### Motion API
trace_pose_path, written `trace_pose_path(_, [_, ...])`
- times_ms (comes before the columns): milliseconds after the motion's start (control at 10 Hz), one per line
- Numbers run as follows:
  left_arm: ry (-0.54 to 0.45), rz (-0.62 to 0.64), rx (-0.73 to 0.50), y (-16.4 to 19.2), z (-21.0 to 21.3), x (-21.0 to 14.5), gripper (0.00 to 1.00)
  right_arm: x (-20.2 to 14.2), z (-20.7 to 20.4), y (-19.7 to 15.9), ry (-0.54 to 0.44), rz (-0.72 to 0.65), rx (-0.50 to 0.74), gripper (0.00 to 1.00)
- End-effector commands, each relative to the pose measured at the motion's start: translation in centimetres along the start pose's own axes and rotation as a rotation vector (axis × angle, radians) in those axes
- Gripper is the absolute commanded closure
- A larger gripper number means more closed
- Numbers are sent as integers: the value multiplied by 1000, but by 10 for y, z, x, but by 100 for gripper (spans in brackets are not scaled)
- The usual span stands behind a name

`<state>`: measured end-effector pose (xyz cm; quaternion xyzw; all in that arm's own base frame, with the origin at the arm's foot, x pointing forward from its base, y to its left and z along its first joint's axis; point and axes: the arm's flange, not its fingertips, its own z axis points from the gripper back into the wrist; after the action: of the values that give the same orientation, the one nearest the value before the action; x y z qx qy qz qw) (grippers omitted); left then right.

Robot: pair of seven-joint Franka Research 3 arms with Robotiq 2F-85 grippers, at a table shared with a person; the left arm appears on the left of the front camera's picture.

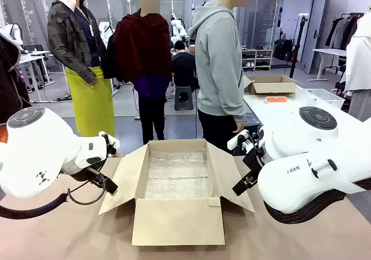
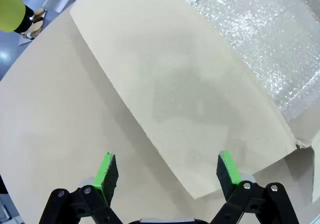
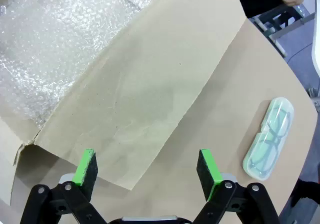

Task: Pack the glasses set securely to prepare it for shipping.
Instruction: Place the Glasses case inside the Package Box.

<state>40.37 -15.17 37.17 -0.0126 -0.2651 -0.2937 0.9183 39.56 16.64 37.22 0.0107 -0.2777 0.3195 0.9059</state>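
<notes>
Mint-green glasses case is lying flat on the brown table at the right edge of the right wrist view, with spectacles showing through its translucent lid. It is sitting well apart from the box flap that is spreading across the middle of that frame.

The right gripper is hovering over that flap's lower corner with its jaws standing wide apart and nothing between them. The left gripper is hanging over the opposite flap, its green pads likewise far apart and gripping nothing.

In the front view, the cardboard box is sitting open at the centre of the table, flaps folding outward, and bubble wrap is lining its bottom. A person in a grey hoodie is standing behind the box at upper centre. A small orange oblong object is lying on a white table at upper right; what it is cannot be told.
</notes>
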Motion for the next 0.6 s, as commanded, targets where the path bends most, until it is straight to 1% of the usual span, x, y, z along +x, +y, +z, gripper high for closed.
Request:
trace_pose_path(0, [0,-1,0,0,0,0,0,0,0,0,0,0,0,0])
trace_pose_path(500, [0,-1,0,0,0,0,0,0,0,0,0,0,0,0])
